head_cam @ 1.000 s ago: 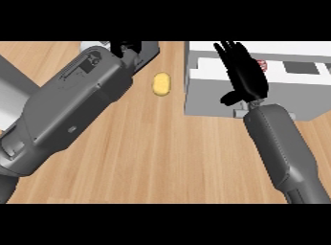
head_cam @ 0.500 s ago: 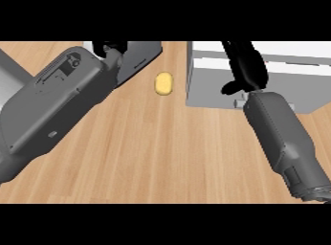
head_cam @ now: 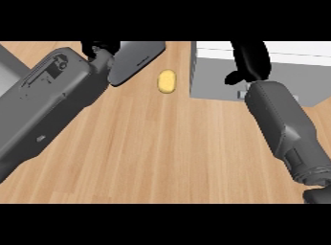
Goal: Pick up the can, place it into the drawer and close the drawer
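While the right hand overlaps the white drawer, its grip is unclear and no can shows.

The worktop is pale wood with plank grain, matt. The drawer looks smooth grey-white. The forearms are matt grey.

— Where is the drawer sitting?
— At the far right of the wooden counter, a white-and-grey box running off the view's top edge.
— And the can?
— It isn't showing; I cannot tell where it is lying.
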Robot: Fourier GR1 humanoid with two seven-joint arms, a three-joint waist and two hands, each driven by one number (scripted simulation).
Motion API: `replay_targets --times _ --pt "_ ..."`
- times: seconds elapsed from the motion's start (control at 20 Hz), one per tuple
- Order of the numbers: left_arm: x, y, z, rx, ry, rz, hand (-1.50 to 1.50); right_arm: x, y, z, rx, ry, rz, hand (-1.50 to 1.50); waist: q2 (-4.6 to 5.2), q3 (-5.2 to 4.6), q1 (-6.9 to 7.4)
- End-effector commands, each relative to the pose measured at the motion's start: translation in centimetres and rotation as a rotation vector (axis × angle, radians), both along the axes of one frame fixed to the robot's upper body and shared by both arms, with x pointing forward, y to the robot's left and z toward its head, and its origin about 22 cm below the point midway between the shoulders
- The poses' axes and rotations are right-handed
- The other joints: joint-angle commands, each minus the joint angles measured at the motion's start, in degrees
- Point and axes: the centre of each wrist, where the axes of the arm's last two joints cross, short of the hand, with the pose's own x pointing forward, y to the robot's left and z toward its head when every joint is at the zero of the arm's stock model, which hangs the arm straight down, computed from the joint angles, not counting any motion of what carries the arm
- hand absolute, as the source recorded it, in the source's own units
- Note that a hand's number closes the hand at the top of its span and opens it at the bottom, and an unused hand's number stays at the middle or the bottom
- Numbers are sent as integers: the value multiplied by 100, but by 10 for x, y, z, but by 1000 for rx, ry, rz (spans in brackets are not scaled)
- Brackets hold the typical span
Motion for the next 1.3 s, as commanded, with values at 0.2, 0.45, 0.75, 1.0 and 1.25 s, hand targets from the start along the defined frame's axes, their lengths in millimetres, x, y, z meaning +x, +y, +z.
replay_targets --times 0.2,0.45,0.75,1.0,1.25 --pt "-5 3 2 27 0 7 -150 19 -8 41 -23 -37 -46 -150 106 28 122" --pt "-11 11 8 15 -9 -10 -150 24 -13 54 7 -44 -81 -150 92 27 219" --pt "-11 21 8 17 1 -17 -150 29 11 71 181 52 101 -150 122 41 231" --pt "-17 19 2 18 13 -31 -150 28 20 62 543 135 135 -150 71 53 239" --pt "-18 23 7 14 2 -19 -150 27 0 60 700 127 187 -150 87 40 138"
